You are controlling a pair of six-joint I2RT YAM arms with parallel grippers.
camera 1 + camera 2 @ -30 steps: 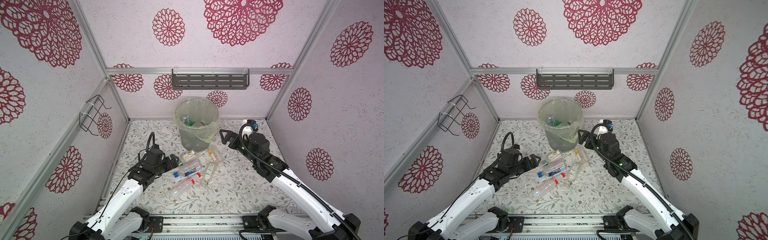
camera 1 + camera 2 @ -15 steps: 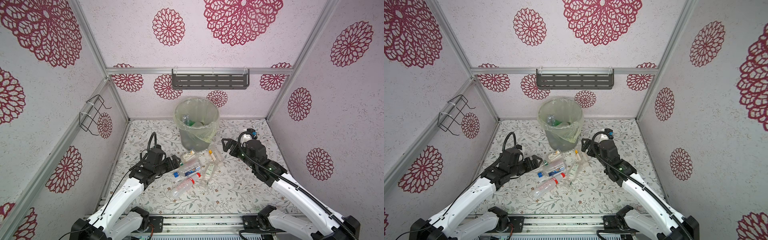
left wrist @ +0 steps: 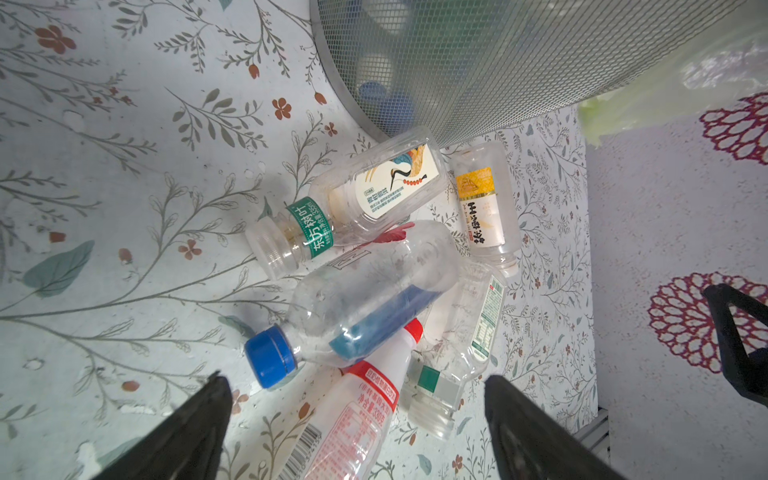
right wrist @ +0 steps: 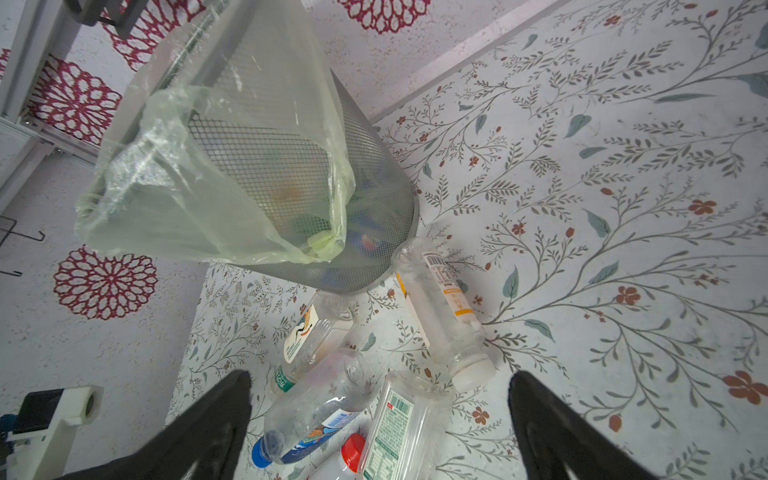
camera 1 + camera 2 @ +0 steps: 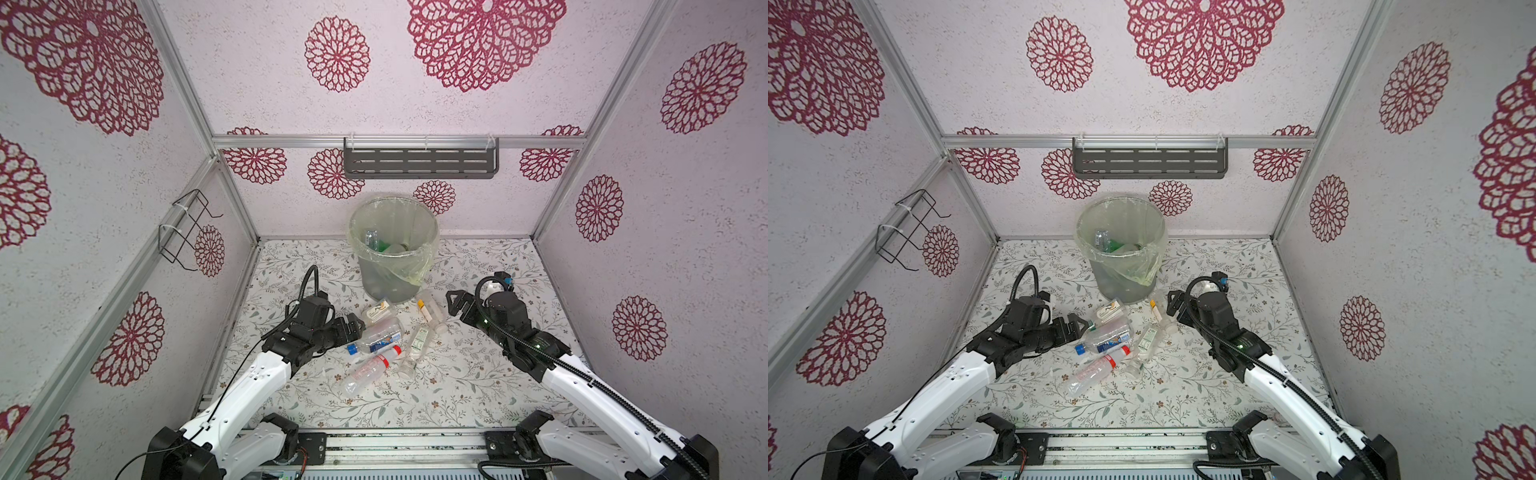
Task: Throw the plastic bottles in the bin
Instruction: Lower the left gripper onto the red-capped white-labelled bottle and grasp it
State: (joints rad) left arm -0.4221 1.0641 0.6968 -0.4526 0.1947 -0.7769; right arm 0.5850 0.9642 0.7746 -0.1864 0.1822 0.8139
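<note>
Plastic bottles (image 5: 380,338) are left lying in a loose heap on the bench (image 5: 478,374), just ahead of the left tool (image 5: 354,326) and beside the right tool (image 5: 455,306); several more are seen inside the bin (image 5: 374,278), which stands just beyond the heap; both tools are held wide apart and empty, presumably so that a bottle can be straddled; the blue-capped bottle (image 3: 353,299), lying uppermost before the left tool, is judged the likely next pick.
</note>
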